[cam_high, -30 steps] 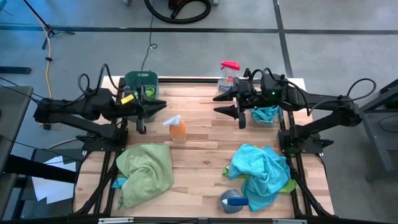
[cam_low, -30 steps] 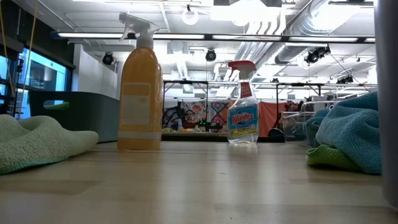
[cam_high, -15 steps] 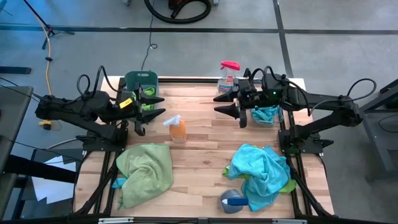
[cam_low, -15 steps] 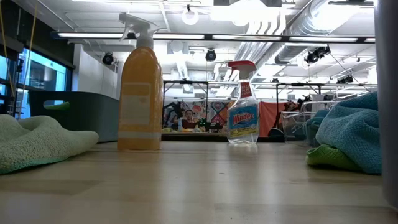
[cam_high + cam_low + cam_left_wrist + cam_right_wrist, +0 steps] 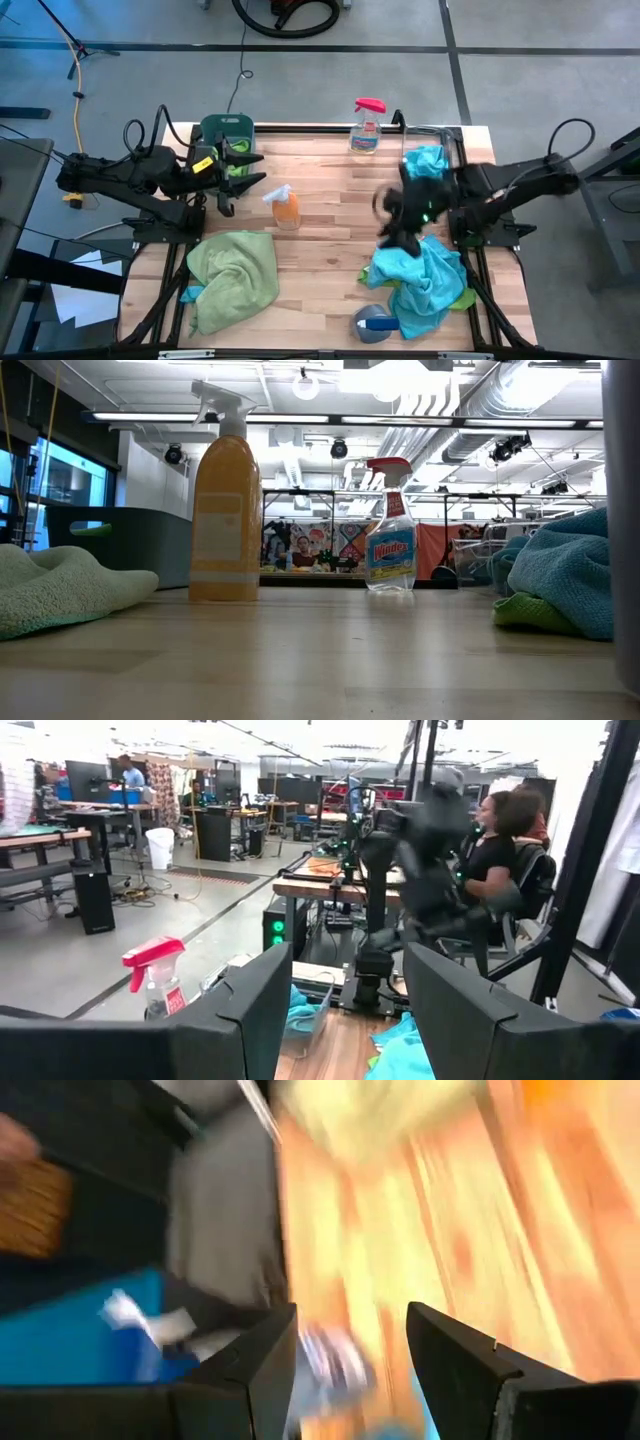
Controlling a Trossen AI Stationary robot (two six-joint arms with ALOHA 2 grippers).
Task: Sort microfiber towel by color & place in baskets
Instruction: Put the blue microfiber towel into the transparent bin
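A pile of green towels (image 5: 235, 275) lies at the near left of the table, and a pile of blue towels (image 5: 425, 280) at the near right. The dark green basket (image 5: 225, 128) stands at the far left with green cloth (image 5: 236, 160) in it. The clear basket (image 5: 452, 135) at the far right holds a blue towel (image 5: 425, 160). My left gripper (image 5: 262, 170) hangs open and level beside the green basket, with nothing between its fingers (image 5: 250, 1010). My right gripper (image 5: 390, 215), blurred, is open and tipped down over the far edge of the blue pile.
An orange spray bottle (image 5: 285, 207) stands in the middle, between the arms. A Windex bottle (image 5: 367, 125) stands at the far edge, and a grey bottle (image 5: 372, 322) with a blue top stands at the near edge by the blue pile. A seated person (image 5: 500, 830) is beyond the table.
My right gripper has swung from beside the clear basket toward the near edge and down. It tipped downward and rolled, and is still open. My left gripper has opened beside the green basket and stayed in place.
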